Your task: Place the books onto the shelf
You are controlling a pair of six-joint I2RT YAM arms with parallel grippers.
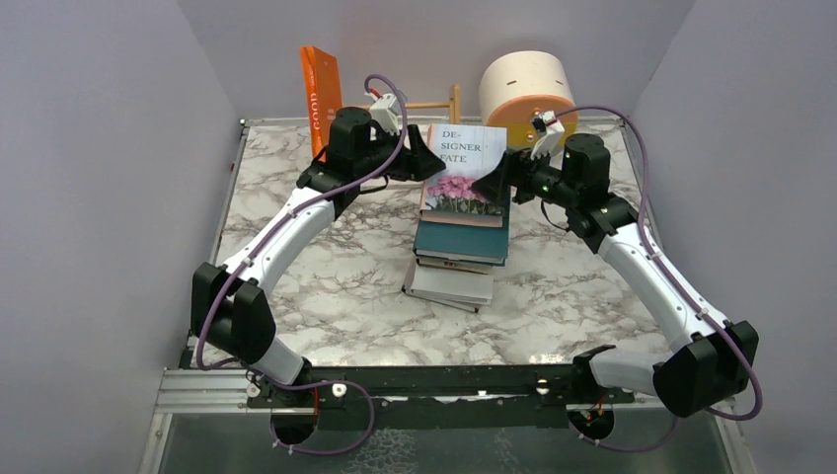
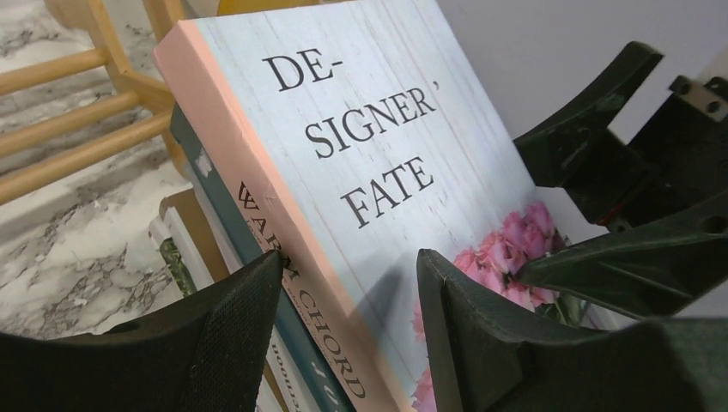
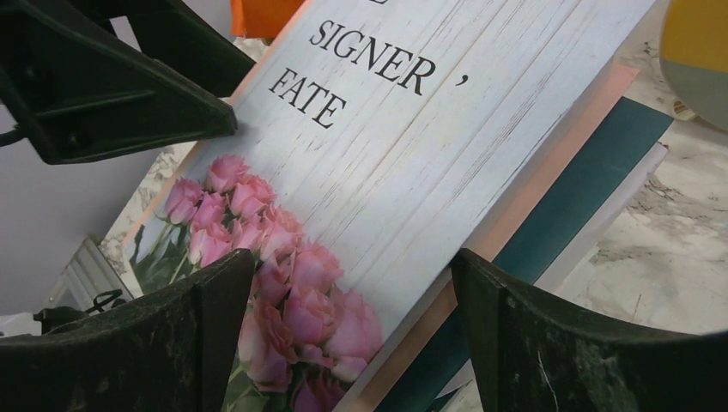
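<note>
Lilac-grey walls (image 1: 99, 197) enclose our marbled table (image 1: 326, 286). Mid-table, the book stack (image 1: 454, 276) carries the tilted Designer Fate book (image 1: 464, 168), with the wooden shelf (image 1: 434, 104) behind. We cannot tell whether the left gripper (image 2: 350, 257), straddling the pink spine, grips; the right gripper (image 3: 352, 256) gapes around the opposite edge.

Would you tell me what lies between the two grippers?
The white rose-cover book atop the stack, between left gripper and right gripper; top view shows it.
</note>
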